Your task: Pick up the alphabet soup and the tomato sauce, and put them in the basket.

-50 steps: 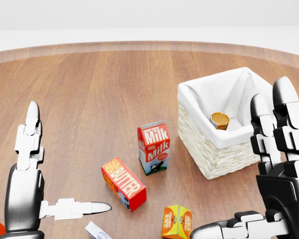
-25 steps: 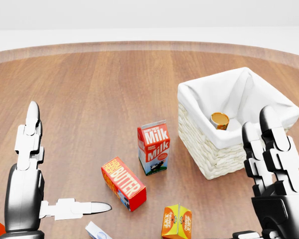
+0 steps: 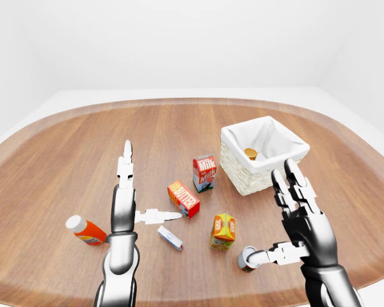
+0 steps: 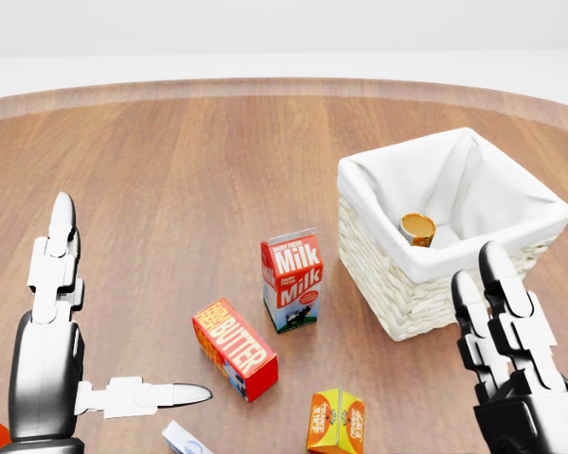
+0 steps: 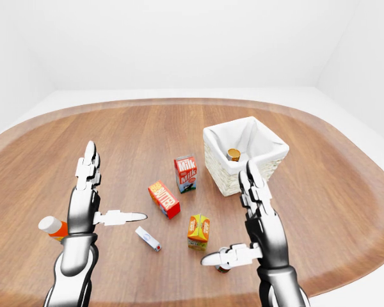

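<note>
A wicker basket [image 4: 407, 303] with a white liner stands at the right of the head view. One can [image 4: 417, 228] with an orange top lies inside it; I cannot read its label. A second can [image 3: 246, 259], red-sided with a grey top, stands on the table at the bottom of the left-eye view. My right hand [image 3: 272, 214] is open, fingers up, below the basket. Its thumb points left, with its tip at this can; I cannot tell whether they touch. My left hand [image 3: 152, 182] is open and empty, fingers up and thumb pointing right, left of the butter box.
A milk carton [image 4: 292, 280], a red butter box [image 4: 234, 347] and an orange-yellow carton [image 4: 336, 421] stand between my hands. A small white box [image 3: 169, 237] and an orange bottle with a white cap [image 3: 85, 230] lie near my left arm. The round wooden table's edge [image 3: 179, 102] curves around.
My right hand has dropped lower in the head view, away from the basket's rim. The left hand and the objects have not moved.
</note>
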{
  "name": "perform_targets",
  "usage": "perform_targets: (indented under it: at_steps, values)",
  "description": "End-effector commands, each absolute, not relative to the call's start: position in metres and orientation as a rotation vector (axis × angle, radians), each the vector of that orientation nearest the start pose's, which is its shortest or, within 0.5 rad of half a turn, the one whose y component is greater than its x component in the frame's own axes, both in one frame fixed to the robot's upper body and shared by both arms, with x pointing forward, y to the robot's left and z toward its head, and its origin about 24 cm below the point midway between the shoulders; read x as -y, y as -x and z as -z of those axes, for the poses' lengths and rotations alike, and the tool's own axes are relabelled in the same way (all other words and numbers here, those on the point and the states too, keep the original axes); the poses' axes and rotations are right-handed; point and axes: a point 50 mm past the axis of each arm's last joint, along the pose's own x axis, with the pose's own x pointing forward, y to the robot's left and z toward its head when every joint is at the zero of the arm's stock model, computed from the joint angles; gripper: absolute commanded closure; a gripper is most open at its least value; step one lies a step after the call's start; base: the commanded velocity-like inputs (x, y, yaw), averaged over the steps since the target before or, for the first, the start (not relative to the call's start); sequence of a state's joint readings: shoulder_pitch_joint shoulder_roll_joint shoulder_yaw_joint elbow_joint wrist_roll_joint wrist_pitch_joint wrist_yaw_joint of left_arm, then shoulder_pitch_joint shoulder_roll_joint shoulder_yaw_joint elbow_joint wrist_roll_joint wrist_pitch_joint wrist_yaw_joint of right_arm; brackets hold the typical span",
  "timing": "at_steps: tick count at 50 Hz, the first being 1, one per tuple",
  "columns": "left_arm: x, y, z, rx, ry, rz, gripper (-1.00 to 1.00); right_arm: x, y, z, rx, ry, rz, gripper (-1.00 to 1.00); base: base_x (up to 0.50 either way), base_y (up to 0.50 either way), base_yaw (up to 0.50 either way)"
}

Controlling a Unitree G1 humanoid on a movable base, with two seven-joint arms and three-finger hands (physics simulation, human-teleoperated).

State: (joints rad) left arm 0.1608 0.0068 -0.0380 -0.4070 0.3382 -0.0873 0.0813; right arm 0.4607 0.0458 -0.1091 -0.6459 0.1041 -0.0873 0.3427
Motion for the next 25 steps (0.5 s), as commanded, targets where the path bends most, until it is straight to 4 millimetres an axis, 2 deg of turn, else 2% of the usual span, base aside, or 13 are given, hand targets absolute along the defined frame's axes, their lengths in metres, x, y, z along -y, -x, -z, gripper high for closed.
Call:
perform_targets:
  at_steps: [1,13,25]
  values:
    - [-0.151,-0.215,-0.109,0.35,-0.331,-0.113,-1.0,0.179,-0.153,-0.095,0.229,0.01,-0.114,-1.0,0.0,0.0,0.0]
    - [-0.151,-0.215,-0.109,0.35,-0.332,-0.113,-1.0,0.181,-0.148,-0.078,0.148,-0.009,-0.112,-1.0,0.0,0.0,0.0]
    - [-0.151,-0.215,-0.109,0.35,-0.331,-0.113,-1.0,0.185,-0.146,-0.052,0.035,-0.03,-0.105,-1.0,0.0,0.0,0.0]
